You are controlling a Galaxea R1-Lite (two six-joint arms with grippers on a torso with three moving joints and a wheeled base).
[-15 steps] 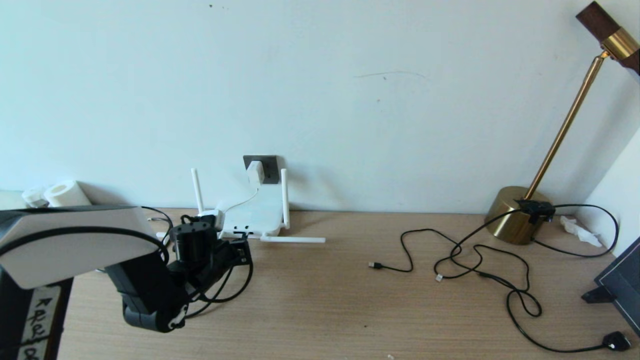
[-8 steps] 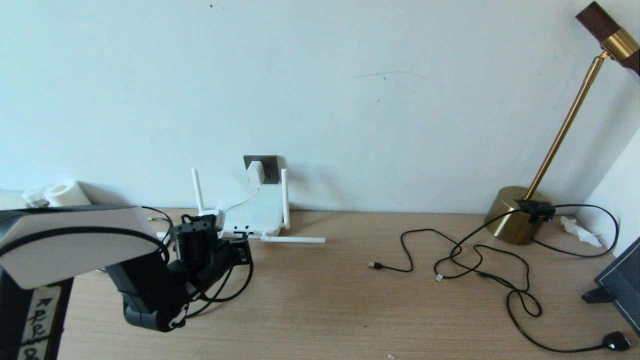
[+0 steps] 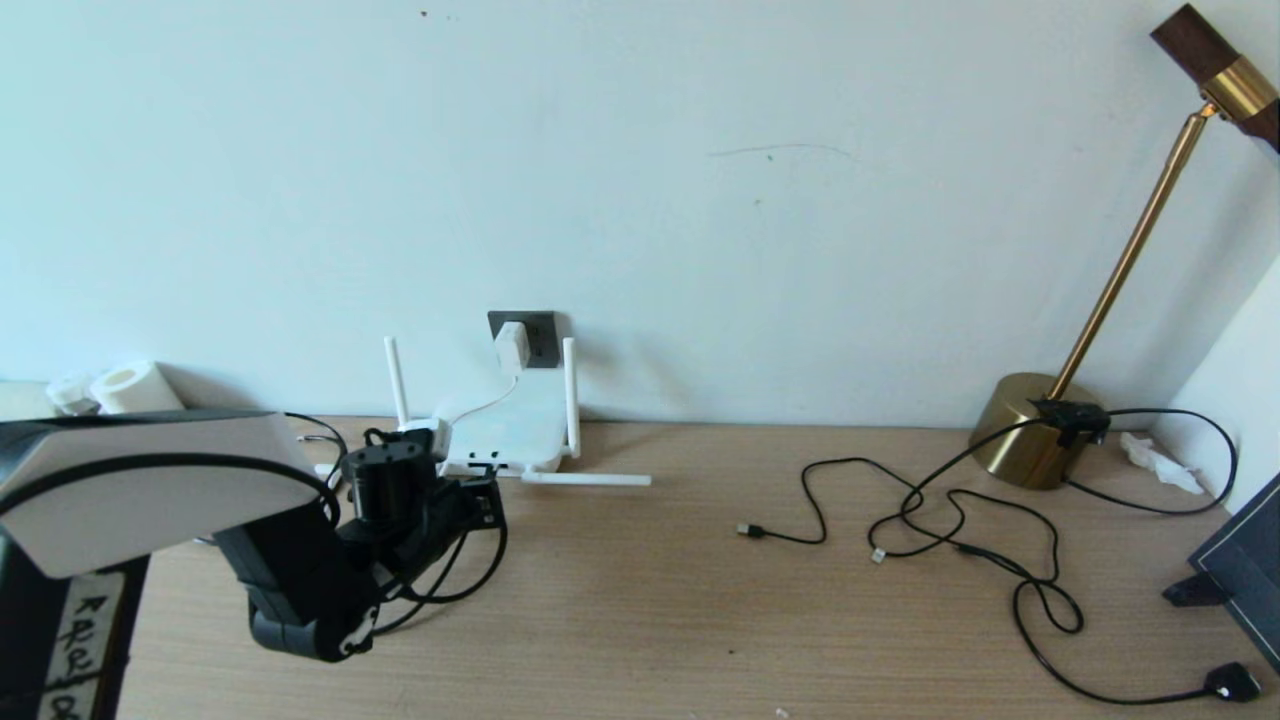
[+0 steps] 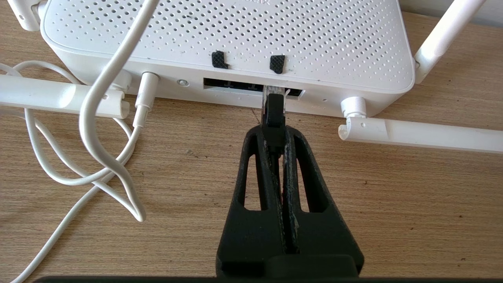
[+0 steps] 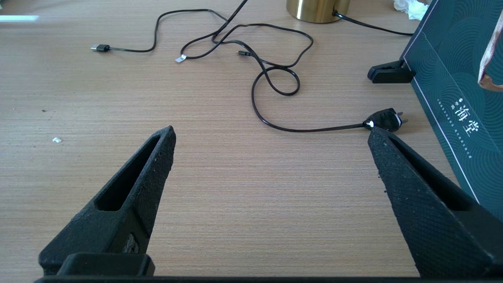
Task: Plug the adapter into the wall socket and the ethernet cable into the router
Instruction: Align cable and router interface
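The white router (image 3: 510,430) (image 4: 235,35) lies flat on the desk against the wall. Above it the white adapter (image 3: 511,345) sits in the dark grey wall socket (image 3: 540,330), its thin white cord (image 4: 98,118) running down to the router. My left gripper (image 3: 487,498) (image 4: 275,135) is shut on the ethernet cable's connector (image 4: 274,108), whose clear tip is in the router's dark port slot (image 4: 235,84). The black cable (image 3: 470,575) loops under the arm. My right gripper (image 5: 271,135) hangs open over bare desk, out of the head view.
A brass lamp (image 3: 1040,430) stands at the back right, with thin black cords (image 3: 960,520) sprawled across the desk and a small black plug (image 3: 1232,682) (image 5: 387,119) near the front. A dark teal box (image 5: 456,98) sits at the right edge. Paper rolls (image 3: 125,388) at far left.
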